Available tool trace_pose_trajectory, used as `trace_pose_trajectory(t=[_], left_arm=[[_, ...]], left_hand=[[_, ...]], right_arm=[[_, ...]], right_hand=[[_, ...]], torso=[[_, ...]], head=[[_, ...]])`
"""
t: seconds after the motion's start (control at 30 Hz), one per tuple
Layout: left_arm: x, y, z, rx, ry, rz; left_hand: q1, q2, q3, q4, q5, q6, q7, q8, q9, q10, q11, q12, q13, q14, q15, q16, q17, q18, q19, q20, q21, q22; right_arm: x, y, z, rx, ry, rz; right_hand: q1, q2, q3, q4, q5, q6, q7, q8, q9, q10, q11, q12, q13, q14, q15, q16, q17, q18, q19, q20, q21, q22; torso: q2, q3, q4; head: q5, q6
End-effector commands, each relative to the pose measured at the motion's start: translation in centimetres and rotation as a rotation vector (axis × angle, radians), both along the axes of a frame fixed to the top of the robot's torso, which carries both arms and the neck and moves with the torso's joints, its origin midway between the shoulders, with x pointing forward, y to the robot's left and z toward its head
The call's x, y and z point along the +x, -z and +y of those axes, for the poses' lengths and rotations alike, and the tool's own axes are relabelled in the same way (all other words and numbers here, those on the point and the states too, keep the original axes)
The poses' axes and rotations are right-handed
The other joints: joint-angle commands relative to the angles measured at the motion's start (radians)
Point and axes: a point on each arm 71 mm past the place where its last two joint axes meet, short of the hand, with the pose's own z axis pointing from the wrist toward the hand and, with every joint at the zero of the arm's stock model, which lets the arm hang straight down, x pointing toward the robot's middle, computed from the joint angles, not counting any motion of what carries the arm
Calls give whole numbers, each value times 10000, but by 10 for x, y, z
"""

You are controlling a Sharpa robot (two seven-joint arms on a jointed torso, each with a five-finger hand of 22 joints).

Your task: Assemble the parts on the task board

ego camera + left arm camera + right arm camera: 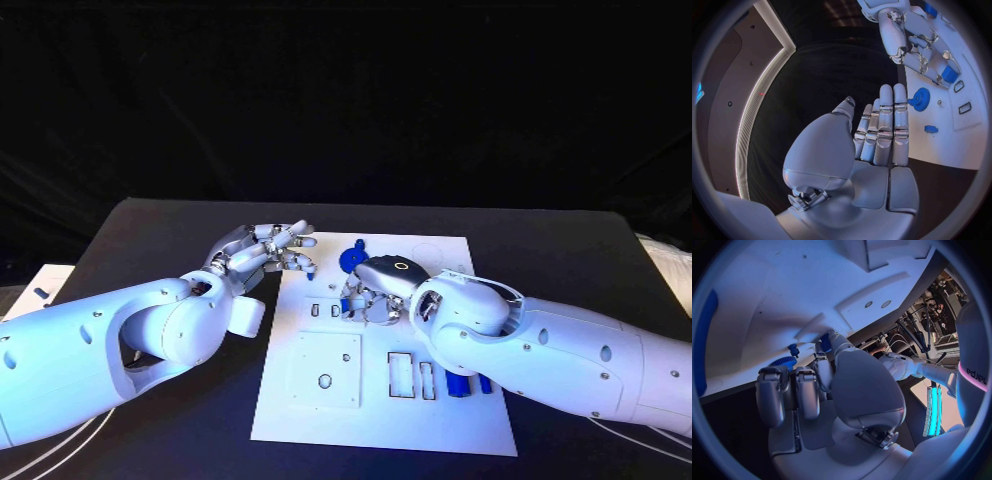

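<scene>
The white task board (310,415) lies in the middle of the black table. My left hand (267,250) is at the board's far left corner with its fingers (886,125) stretched out straight, holding nothing. My right hand (378,290) is low over the board's far half, fingers curled down. It pinches a small blue part (949,74) at its fingertips, and the same small blue part (825,342) sits beside the thumb. A blue gear (353,258) sits on the board just beyond the right hand. Between the hands lies a small blue piece (931,129).
Rectangular slots (401,375) and a square inset plate (325,370) mark the board's near half. More blue parts (462,385) lie beside the slots, partly under my right forearm. A white object (36,290) lies off the table's left side.
</scene>
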Motion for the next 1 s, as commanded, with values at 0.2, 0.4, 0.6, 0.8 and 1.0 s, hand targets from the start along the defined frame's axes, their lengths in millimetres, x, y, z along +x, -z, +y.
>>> trace_pose_trajectory(t=[0.2, 0.4, 0.6, 0.8, 1.0], left_arm=[[-1, -1, -2, -136, 199, -30], [-1, -1, -2, -133, 200, -25], [-1, -1, -2, -132, 195, -25], [-1, -1, -2, -131, 188, -30], [-1, 0, -2, -129, 185, -28]], left_hand=[[107, 0, 4, -36, -45, -25, 59, -56, -4, -43, 25, -51, 12, -69, 24, 8, 13, 85, -45, 43, 66, 9], [107, 0, 4, -36, -45, -25, 59, -56, -4, -43, 25, -51, 12, -69, 24, 8, 13, 85, -45, 43, 66, 9], [107, 0, 4, -36, -45, -25, 59, -56, -4, -43, 25, -51, 12, -69, 24, 8, 13, 85, -45, 43, 66, 9], [107, 0, 4, -36, -45, -25, 59, -56, -4, -43, 25, -51, 12, -69, 24, 8, 13, 85, -45, 43, 66, 9], [107, 0, 4, -36, -45, -25, 59, -56, -4, -43, 25, -51, 12, -69, 24, 8, 13, 85, -45, 43, 66, 9]], right_arm=[[-1, 14, -6, -1051, 293, 498], [-1, 13, -6, -1074, 474, 415], [-2, 13, -6, -1098, 616, 336], [-3, 12, -6, -1061, 700, 240], [-4, 11, -5, -907, 721, 103]], right_hand=[[-85, -108, -66, -10, 15, 133, -80, -58, 11, 134, -194, -96, -303, 993, 63, -48, 2345, -83, 467, 6, -44, 1802], [-398, -344, -254, 168, -119, -207, 82, -278, -76, -149, -63, -675, -648, 977, 167, -85, 2279, -54, 382, 81, -117, 1679], [-633, -535, -441, 361, -341, -560, 223, -497, -157, -379, 71, -1100, -905, 958, 284, -130, 2202, -21, 290, 195, -200, 1546], [-675, -625, -520, 436, -428, -704, 270, -566, -186, -529, 119, -1346, -1064, 951, 330, -147, 2174, -5, 246, 246, -242, 1482], [-691, -667, -553, 462, -445, -729, 279, -572, -190, -550, 129, -1370, -1083, 945, 341, -162, 2150, -1, 237, 259, -251, 1469]], torso=[[4, 0, -2], [2, -3, 1], [1, -1, -2], [1, -3, -2], [4, -2, -3]], head=[[0, -5], [-6, 5], [-8, 6], [-10, 15], [-3, 15]])
